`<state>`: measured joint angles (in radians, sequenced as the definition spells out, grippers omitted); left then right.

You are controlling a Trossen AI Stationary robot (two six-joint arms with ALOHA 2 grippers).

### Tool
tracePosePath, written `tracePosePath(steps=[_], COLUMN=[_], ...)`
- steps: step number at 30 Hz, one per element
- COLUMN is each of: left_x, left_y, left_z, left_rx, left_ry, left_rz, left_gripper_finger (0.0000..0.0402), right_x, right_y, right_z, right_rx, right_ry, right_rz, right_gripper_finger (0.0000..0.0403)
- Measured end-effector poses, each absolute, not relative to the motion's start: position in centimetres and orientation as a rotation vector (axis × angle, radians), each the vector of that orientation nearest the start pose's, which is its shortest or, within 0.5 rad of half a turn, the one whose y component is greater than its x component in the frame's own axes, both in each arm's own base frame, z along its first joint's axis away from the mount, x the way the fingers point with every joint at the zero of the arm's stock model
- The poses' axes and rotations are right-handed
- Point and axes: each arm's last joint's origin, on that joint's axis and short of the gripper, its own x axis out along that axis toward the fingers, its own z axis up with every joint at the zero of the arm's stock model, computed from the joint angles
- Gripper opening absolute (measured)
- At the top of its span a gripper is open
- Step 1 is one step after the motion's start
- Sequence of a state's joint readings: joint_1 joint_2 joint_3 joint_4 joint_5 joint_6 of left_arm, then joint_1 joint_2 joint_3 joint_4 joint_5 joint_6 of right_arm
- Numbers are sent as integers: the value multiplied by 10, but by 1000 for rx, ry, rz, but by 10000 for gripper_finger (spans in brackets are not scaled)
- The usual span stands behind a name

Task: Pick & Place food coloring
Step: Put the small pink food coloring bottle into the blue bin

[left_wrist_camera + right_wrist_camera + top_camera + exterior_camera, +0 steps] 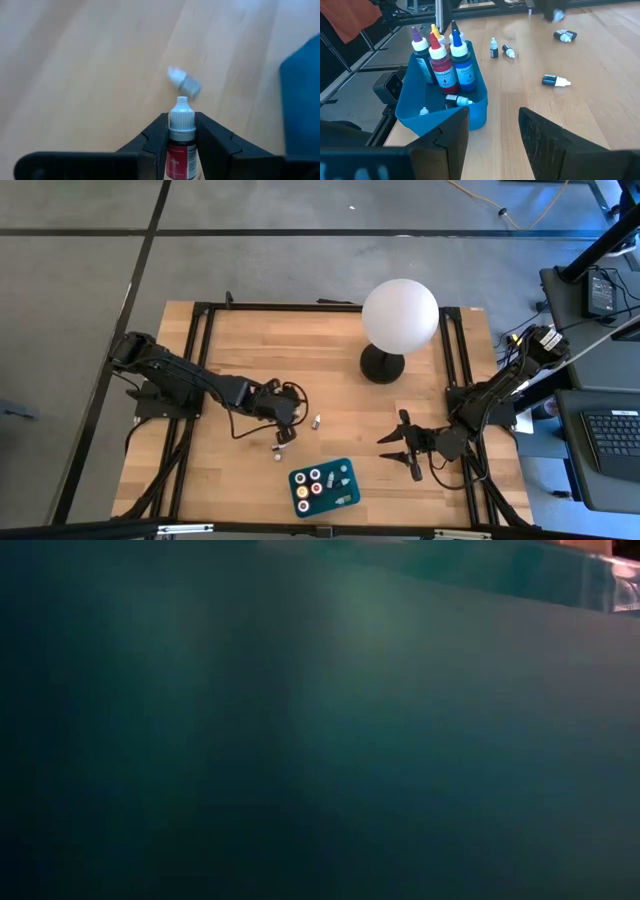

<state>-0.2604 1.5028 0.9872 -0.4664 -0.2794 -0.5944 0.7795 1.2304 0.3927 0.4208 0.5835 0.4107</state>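
Red white-capped bottle (180, 137) upright in left gripper (181, 131); other bottles (442, 62) stand in tray (415, 117); several lie on table.

A white globe lamp (400, 317) on a black base stands at the wooden surface's (250, 360) far edge; a keyboard (610, 442) lies beyond.

A grey floor (80, 280), crossed by dark lines, is being seen around a wooden table (250, 350) framed in black rails. A white globe lamp (400, 315) on a black base is being lit at the table's far edge. A keyboard (612, 442) is being shown on a dark desk at the right edge.
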Motion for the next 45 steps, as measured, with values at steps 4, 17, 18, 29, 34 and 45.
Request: tracePosePath(steps=[4,17,18,29,34,45], left_x=[308,356,360,395,400,401], left_y=[-73,-119,-123,-139,-142,-142], left_z=[247,257,250,200,204,214], left_rx=[-247,-116,-119,-104,-61,-23], left_ry=[714,196,186,231,163,60], left_rz=[209,-249,-277,-396,-409,-408], left_gripper_finger=[85,84,84,89,87,87], right_x=[171,171,171,172,176,196], right_y=[146,146,146,147,152,166], right_z=[173,173,173,176,178,171], right_rx=[143,143,143,164,144,18], right_ry=[356,356,356,334,270,99], right_rz=[123,123,123,127,151,178], right_gripper_finger=[174,174,174,175,174,174])
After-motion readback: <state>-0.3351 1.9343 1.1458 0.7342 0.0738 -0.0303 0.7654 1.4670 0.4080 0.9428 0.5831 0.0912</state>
